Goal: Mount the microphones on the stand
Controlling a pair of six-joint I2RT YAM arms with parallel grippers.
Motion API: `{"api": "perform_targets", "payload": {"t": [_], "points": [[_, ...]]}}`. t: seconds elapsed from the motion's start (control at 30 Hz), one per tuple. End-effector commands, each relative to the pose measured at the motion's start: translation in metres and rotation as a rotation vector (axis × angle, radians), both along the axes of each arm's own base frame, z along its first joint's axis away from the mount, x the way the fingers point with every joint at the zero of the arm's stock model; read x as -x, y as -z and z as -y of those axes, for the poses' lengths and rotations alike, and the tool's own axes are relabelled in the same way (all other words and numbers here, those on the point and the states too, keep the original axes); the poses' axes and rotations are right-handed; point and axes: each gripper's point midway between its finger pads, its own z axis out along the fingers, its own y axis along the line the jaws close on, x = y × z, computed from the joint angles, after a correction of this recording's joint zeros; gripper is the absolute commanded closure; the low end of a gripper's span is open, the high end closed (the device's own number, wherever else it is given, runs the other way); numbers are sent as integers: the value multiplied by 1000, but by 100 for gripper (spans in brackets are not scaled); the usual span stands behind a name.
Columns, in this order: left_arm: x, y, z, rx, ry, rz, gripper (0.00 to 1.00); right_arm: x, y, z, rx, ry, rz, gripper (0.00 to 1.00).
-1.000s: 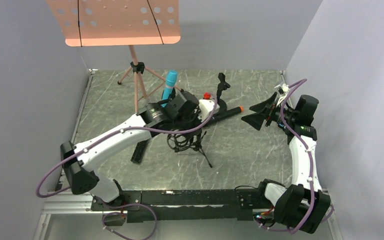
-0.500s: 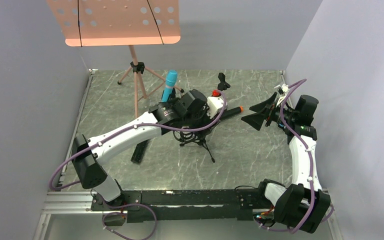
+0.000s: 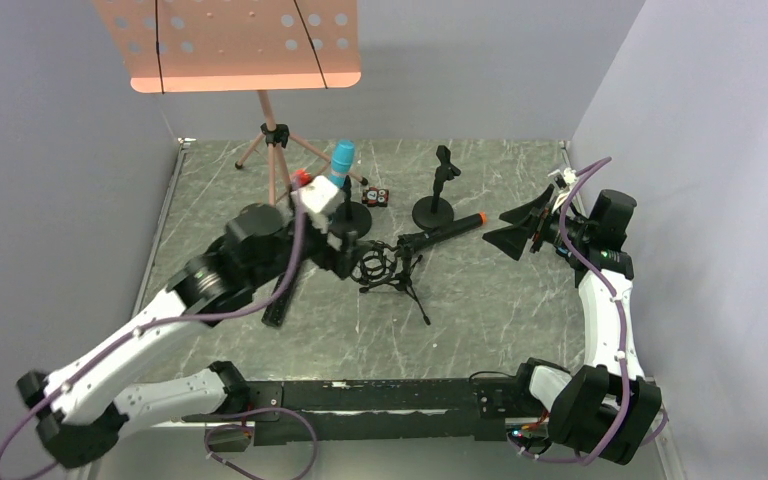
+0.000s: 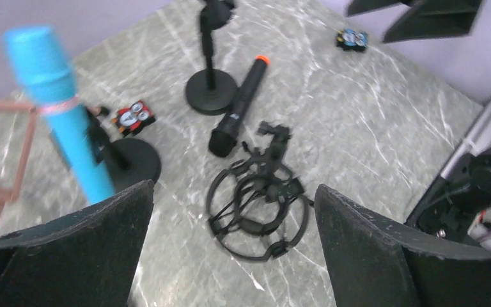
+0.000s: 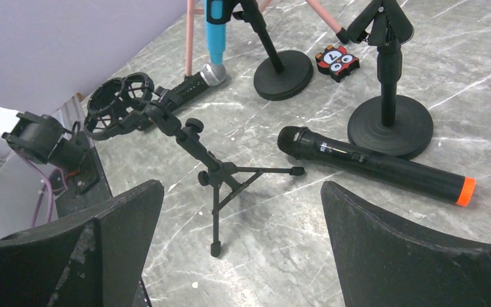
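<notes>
The left gripper (image 4: 233, 192) and right gripper (image 5: 241, 187) both gape empty. The black stick microphone with the orange end (image 5: 371, 165) lies flat on the grey marbled table (image 5: 460, 77), just beside a round-based black stand (image 5: 390, 121). It looks stiff, smooth and likely to roll, so I'd pinch mid-barrel.

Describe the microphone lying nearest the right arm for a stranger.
From the pink music stand at the back left, move right to the empty round-based stand. The microphone lies flat just in front of its base; unlike the upright blue one, it is black with an orange end.
</notes>
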Motion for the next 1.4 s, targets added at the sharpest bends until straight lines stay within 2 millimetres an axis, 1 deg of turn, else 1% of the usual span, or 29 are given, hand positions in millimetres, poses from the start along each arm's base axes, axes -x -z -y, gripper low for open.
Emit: {"api": "perform_targets", "payload": {"t": [0.0,0.03,0.07,0.1,0.2,0.37,0.47,0.57,0.8,0.9,0.93,0.97,1.1,1.23,1.37], "points": [[-6,49,-51,72,-173,-123,1,-3,-11,0,26,-10,62,0],[-7,68,-65,56,-229,-159,1,-3,-11,1,25,-9,61,0],[-6,81,-82,52,-298,-182,1,-2,-11,0,25,-11,63,0],[-6,98,-99,30,-370,-219,1,-2,-11,0,25,-10,62,0],[-6,140,-136,-23,-540,-325,1,-3,-10,1,26,-7,61,0],[-16,188,-161,-116,-665,-430,1,-4,-8,1,29,-3,57,0],[-21,213,-174,-198,-741,-512,1,-5,-7,2,31,1,54,0],[-27,231,-177,-263,-781,-569,1,-5,-7,2,28,-1,53,0],[-42,262,-177,-328,-824,-636,3,-5,-6,2,26,-3,51,0],[-46,275,-182,-379,-842,-650,4,-5,-7,2,28,-2,52,0],[-47,279,-183,-387,-846,-671,6,-5,-7,2,28,-1,52,0],[-48,282,-181,-396,-834,-690,11,-6,-6,2,28,-1,51,0],[-53,293,-174,-408,-810,-724,21,-6,-6,2,29,-1,51,0],[-51,304,-172,-423,-806,-762,31,-6,-6,2,28,-3,48,0],[-47,311,-174,-430,-817,-781,33,-5,-6,2,27,-4,50,0]]}}
